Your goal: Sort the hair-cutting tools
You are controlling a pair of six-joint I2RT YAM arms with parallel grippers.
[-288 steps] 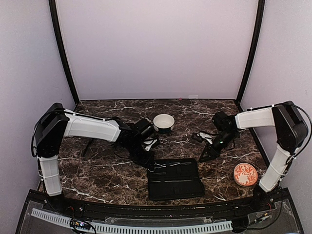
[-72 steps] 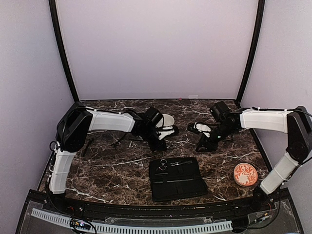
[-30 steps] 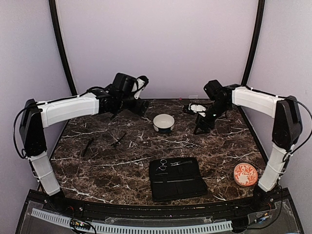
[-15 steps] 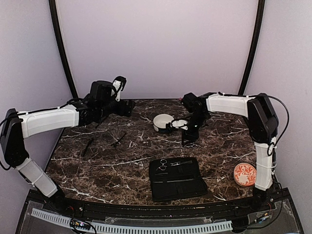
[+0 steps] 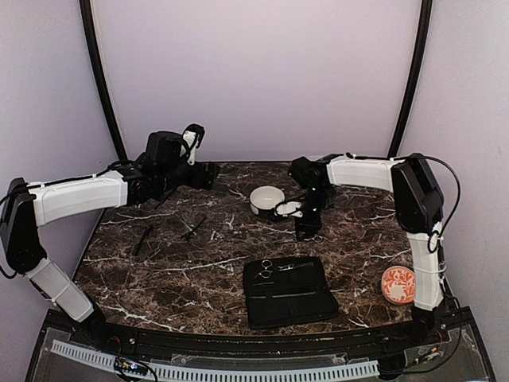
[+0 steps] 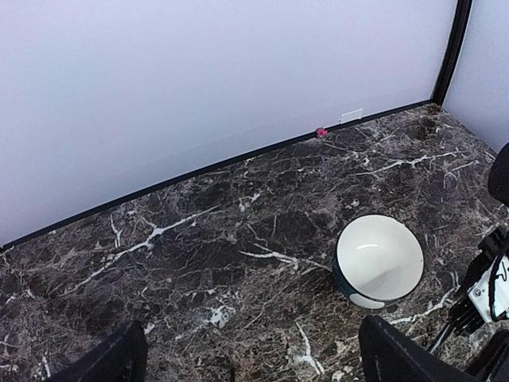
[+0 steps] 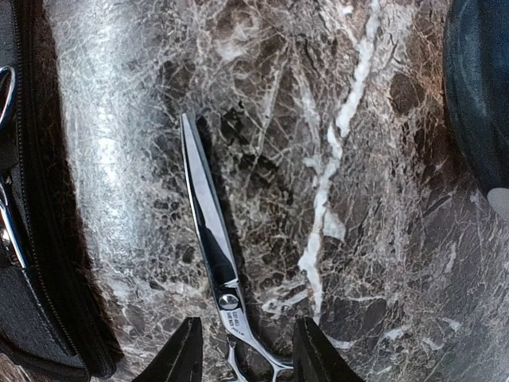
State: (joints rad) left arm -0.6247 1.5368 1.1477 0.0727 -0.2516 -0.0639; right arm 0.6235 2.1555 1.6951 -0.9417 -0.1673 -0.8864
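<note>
Silver scissors lie flat on the marble, blades pointing away from my right gripper. That gripper stands low over the handle end, a finger on each side of the shank with a gap left on both sides. It sits just right of the white bowl. Another pair of scissors rests on the black case. Two thin black stick pieces lie at the left. My left gripper hovers high near the back wall, open and empty.
An orange patterned dish sits at the front right. The bowl also shows in the left wrist view, right of the left gripper. The case's edge lies close to the left of the scissors on the marble.
My right arm moved a little left and toward the back wall, to the scissors beside the bowl, its jaws narrowing. The left arm drew back to the left.
</note>
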